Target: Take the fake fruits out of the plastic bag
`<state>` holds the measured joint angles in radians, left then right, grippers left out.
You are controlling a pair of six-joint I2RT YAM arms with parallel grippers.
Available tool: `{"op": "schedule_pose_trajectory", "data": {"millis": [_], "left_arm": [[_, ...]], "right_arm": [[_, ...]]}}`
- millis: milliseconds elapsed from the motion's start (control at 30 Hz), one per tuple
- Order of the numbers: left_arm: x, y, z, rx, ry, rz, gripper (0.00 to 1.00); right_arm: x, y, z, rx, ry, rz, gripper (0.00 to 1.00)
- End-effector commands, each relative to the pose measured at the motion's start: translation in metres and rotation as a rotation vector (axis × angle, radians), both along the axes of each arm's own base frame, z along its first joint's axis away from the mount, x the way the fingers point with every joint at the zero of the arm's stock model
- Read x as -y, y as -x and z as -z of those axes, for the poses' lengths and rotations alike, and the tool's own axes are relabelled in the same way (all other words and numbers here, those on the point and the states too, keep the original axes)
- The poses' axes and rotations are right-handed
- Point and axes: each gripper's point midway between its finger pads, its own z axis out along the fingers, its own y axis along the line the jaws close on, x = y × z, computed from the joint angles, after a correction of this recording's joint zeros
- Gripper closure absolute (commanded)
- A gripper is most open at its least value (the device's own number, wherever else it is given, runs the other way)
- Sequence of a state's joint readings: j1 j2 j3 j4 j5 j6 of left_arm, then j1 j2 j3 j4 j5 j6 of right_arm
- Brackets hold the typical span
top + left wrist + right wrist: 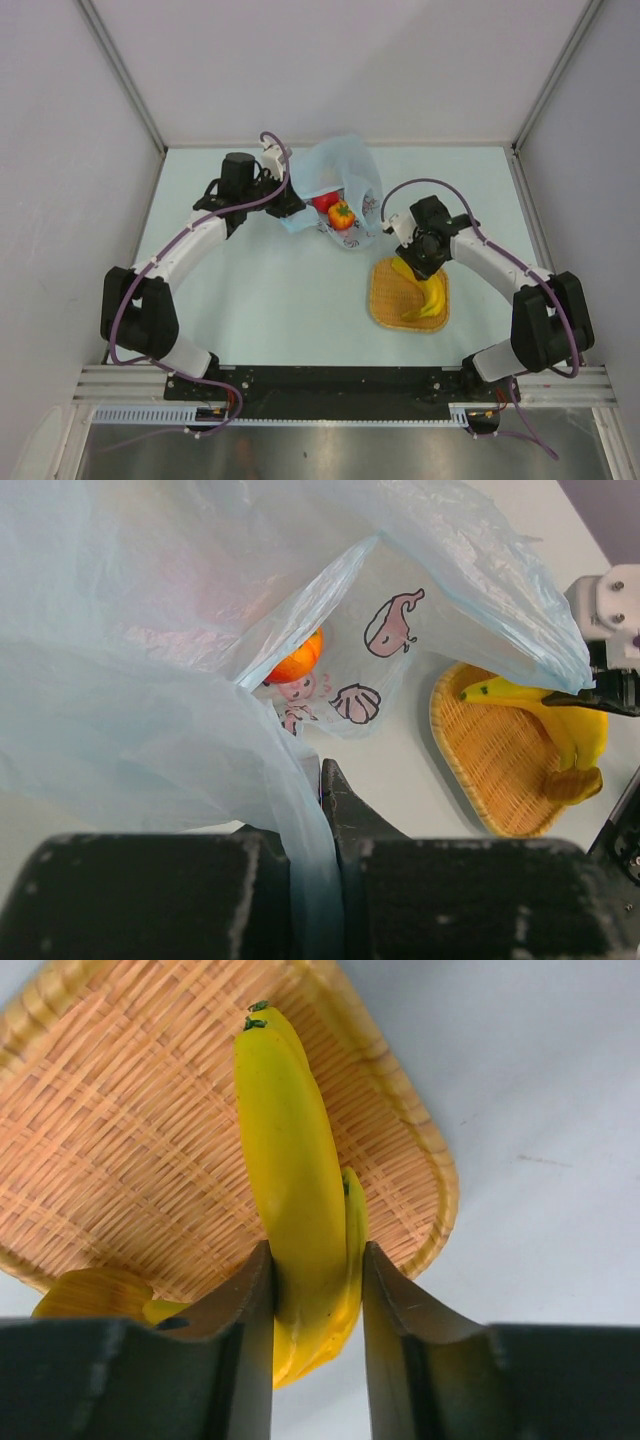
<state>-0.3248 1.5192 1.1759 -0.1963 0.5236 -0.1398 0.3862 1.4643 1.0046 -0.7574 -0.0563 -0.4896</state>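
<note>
The left gripper (320, 775) has its fingers pressed together on a fold of the plastic bag (150, 680), pinching the thin blue film and holding that side of the mouth up off the table (260, 290). From above, the bag sits at the far middle of the table with its opening facing the arms. Two pieces are visible inside it: a red apple (324, 202) and, just in front of it, a red-orange fruit (342, 215) with a green top. The left wrist view catches only a sliver of the red-orange fruit past the crumpled plastic. The right gripper (318, 1250) is well clear of the bag, down over the woven mat (120, 1140). Its two jaws lie flush against either side of the banana (290, 1140), so it looks clamped on it. The banana's far tip reaches over the weave and its near end hangs past the mat's edge. Whether it rests on the mat or is lifted cannot be told. The step in hand appears to be the handling of the banana at the mat, with the bag kept open for the next pick. The next move likely calls for the right arm to let go, stay over the banana at the mat and close again, while the left keeps its pinch so the film does not sag over the fruit
</note>
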Motion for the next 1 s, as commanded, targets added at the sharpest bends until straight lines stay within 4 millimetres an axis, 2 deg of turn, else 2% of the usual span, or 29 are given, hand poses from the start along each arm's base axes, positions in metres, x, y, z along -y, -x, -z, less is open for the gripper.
{"op": "schedule_pose_trajectory", "data": {"millis": [0,167,267,533,733,833,867,967], "left_arm": [[0.005,-0.003,-0.015,0.046,0.027,0.014,0.93],[0.006,-0.002,-0.014,0.041,0.03,0.015,0.93],[0.007,-0.003,-0.014,0.036,0.035,0.017,0.93],[0.009,-0.004,-0.011,0.022,0.042,0.016,0.93],[0.015,-0.006,-0.01,0.012,0.053,0.024,0.92],[0.019,-0.007,-0.01,0.011,0.054,0.03,0.92],[0.02,-0.006,-0.011,0.011,0.056,0.032,0.92],[0.02,-0.003,-0.011,0.004,0.058,0.038,0.92]], "right_arm": [[-0.003,-0.01,-0.01,0.09,0.053,-0.137,0.73],[-0.017,-0.022,-0.029,0.257,0.113,-0.325,0.76],[-0.016,-0.021,-0.028,0.294,0.161,-0.373,0.76],[0.006,-0.009,-0.015,0.283,0.258,-0.437,0.76],[0.01,-0.012,-0.012,0.3,0.268,-0.447,0.73],[0.01,-0.016,-0.007,0.303,0.263,-0.409,0.49],[0.009,-0.019,-0.01,0.317,0.261,-0.391,0.33],[-0.001,-0.016,-0.024,0.358,0.191,-0.398,0.19]]}}
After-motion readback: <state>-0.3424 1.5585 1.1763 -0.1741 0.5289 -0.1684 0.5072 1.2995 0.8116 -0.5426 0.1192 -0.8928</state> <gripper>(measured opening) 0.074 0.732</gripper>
